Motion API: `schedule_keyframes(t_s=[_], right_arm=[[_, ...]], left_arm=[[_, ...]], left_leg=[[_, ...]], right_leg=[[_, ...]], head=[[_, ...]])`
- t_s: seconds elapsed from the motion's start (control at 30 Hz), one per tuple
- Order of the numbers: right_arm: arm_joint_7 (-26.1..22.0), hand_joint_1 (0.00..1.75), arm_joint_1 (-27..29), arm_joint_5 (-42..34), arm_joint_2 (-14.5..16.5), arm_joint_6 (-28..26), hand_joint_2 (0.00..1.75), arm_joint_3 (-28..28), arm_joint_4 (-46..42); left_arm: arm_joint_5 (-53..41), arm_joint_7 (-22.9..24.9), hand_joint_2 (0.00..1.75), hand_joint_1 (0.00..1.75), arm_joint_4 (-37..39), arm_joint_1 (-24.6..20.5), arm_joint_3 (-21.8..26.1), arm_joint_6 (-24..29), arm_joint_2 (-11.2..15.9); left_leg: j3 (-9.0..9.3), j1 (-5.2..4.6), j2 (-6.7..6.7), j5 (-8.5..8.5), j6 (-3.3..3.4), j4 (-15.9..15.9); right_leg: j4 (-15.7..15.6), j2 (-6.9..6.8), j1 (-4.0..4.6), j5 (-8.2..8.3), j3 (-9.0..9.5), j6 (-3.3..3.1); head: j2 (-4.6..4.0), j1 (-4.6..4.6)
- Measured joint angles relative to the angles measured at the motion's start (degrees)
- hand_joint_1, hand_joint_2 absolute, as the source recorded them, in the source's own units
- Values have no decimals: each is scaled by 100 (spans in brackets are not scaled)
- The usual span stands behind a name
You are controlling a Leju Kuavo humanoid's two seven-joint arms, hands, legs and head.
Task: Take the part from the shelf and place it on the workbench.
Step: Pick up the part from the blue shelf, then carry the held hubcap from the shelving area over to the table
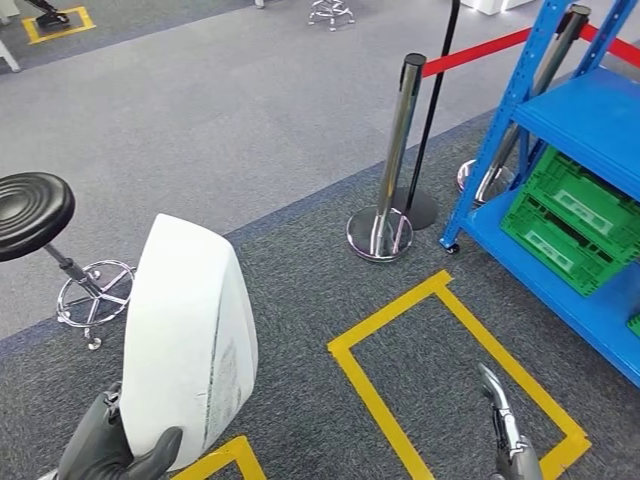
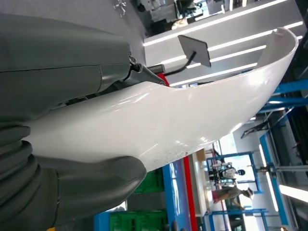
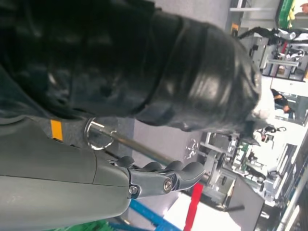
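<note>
Carrying the white part in my left hand; right hand hangs empty, fingers loosely extended. Next I need to find the workbench.

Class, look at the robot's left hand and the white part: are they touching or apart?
Touching. In the head view the left hand grips the white part from below; the left wrist view shows its thumb pressed on the shell.

Bright even light, blurred wrist views
</note>
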Motion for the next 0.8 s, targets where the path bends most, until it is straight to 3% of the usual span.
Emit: schedule_keyframes(t_s=[0.07,0.13,0.17,0.23,0.3,0.33,0.37,0.4,0.47,0.53,0.6,0.67,0.73,0.8], right_arm=[[18,0,14,-22,-38,-69,0,32,-14],[26,0,20,-29,-73,-127,0,59,-26],[27,0,17,-31,-91,-155,0,68,-27],[22,0,17,-33,-125,-225,0,79,-34],[9,0,26,-46,-155,-274,0,99,-39],[2,0,31,-57,-169,-287,0,112,-40],[-5,0,33,-69,-184,-293,0,125,-40],[-13,0,33,-79,-197,-296,0,137,-40],[-31,0,33,-100,-220,-300,0,157,-40],[-55,0,26,-117,-241,-303,0,176,-40],[-68,0,-2,-134,-265,-307,0,204,-38],[-70,0,-46,-147,-284,-309,0,250,-37],[-79,0,-74,-150,-292,-310,0,304,-32],[-87,0,-80,-150,-295,-312,0,346,-18]], left_arm=[[27,17,175,175,20,-23,-6,-26,-1],[33,30,175,175,39,-35,-8,-41,-2],[32,38,175,175,45,-36,-9,-47,-4],[34,60,175,175,57,-62,-13,-70,-13],[65,74,175,175,80,-111,-21,-121,-32],[108,77,175,175,96,-135,-26,-165,-41],[166,77,175,175,113,-154,-32,-216,-47],[228,77,175,175,131,-169,-38,-267,-48],[314,77,175,175,166,-197,-50,-340,-48],[338,83,175,175,192,-228,-54,-367,-50],[338,101,175,175,207,-243,-53,-372,-52],[321,99,175,175,210,-217,-53,-370,-51],[295,72,175,175,211,-187,-53,-362,-49],[281,58,175,175,213,-175,-53,-356,-49]], left_leg=[[205,1,161,81,69,-386],[165,-29,51,77,204,-388],[153,-34,-5,89,255,-397],[143,-46,-126,118,352,-418],[123,-78,-255,127,420,-422],[116,-103,-331,126,441,-421],[117,-129,-407,124,453,-419],[125,-152,-489,121,460,-418],[155,-182,-658,115,468,-418],[152,-206,-813,108,462,-403],[98,-198,-951,125,416,-392],[54,-180,-1053,140,354,-384],[-57,-202,-837,-13,303,-153],[-374,-206,-475,-360,252,508]], right_leg=[[23,-107,24,-51,55,101],[-9,-213,15,-56,142,182],[-10,-201,-5,-78,164,218],[270,46,-30,-294,43,251],[1056,375,-13,-681,-359,219],[1466,447,6,-817,-585,195],[1716,477,26,-843,-746,166],[1741,493,47,-744,-807,131],[1153,611,88,-268,-627,39],[446,880,102,66,-351,-35],[191,991,105,90,-229,-47],[128,854,100,104,-183,-63],[64,685,82,125,-132,-110],[39,506,85,116,-101,-146]], head=[[0,22],[0,52],[0,53],[0,70],[0,99],[0,111],[0,115],[0,118],[0,120],[0,120],[0,118],[0,116],[0,93],[0,71]])
